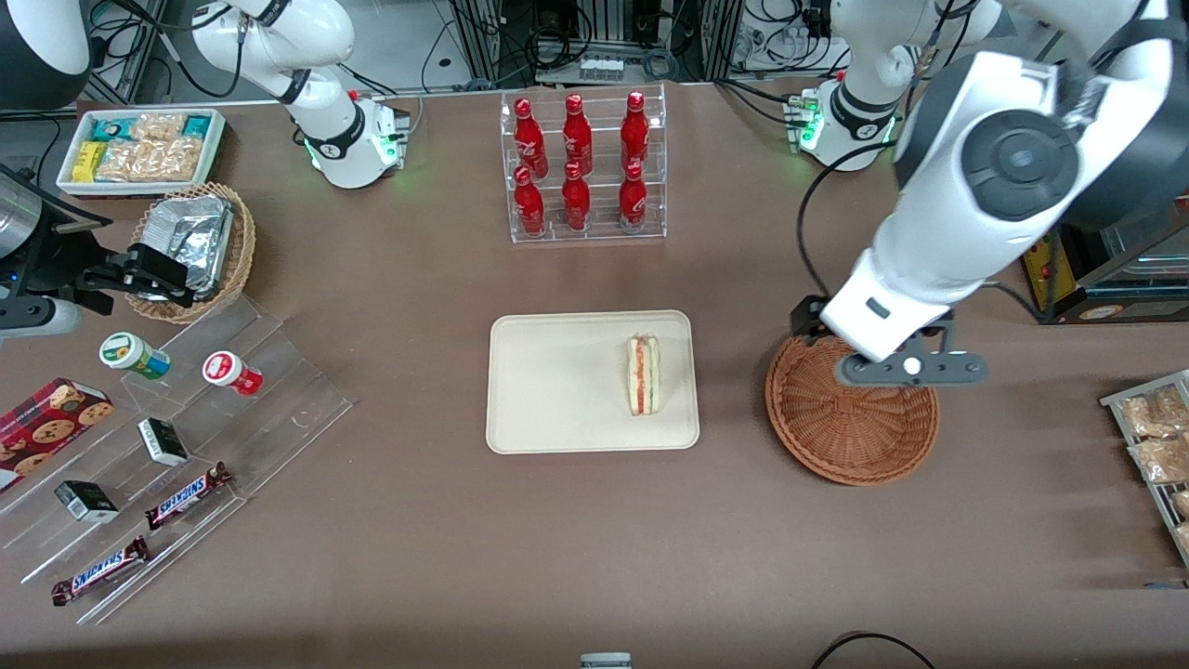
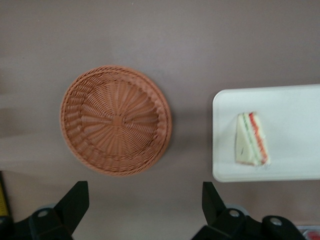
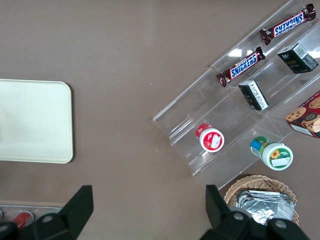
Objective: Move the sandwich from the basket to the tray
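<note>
sandwich (image 1: 643, 375) lies on tray (image 1: 548, 418), near edge toward basket (image 1: 850, 427) — basket empty. hand (image 2: 145, 207) open above basket. keep your descent clear: rim strike shifts basket.

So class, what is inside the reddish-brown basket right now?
Nothing: the left wrist view shows the whole basket bare. The sandwich lies on the tray. The open pincer hovers above the basket, hiding part of it from the front.
</note>
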`<state>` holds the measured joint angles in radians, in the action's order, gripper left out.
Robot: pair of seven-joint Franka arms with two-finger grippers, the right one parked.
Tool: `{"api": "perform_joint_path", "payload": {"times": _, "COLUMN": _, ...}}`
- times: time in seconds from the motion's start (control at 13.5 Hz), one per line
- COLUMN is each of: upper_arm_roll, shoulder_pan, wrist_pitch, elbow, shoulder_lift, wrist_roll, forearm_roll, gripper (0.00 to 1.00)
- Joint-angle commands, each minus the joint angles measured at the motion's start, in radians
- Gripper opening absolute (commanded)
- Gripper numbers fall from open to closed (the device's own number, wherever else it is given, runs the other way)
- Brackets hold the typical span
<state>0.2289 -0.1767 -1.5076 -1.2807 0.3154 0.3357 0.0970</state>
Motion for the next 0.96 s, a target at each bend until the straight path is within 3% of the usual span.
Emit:
{"api": "perform_joint_path", "payload": {"times": 0.0, "upper_arm_roll": -0.066, "shoulder_pan": -0.007, "wrist_pitch": 0.027, "elbow": -0.118, "shoulder_lift": -0.114, "wrist_roll": -0.101, "forearm_roll": -0.042, "gripper": 1.0}}
{"api": "perform_joint_path", "payload": {"times": 0.37, "upper_arm_roll": -0.068, "shoulder_pan": 0.051, "wrist_pitch": 0.082, "elbow": -0.229, "shoulder_lift": -0.231, "wrist_roll": -0.122, "forearm_roll": -0.043, "gripper": 1.0}}
{"api": "perform_joint_path", "payload": {"times": 0.89, "upper_arm_roll": -0.028, "shoulder_pan": 0.163, "wrist_pitch": 0.147, "elbow": -0.236, "shoulder_lift": -0.266, "wrist_roll": -0.19, "forearm_roll": -0.063, "gripper": 1.0}}
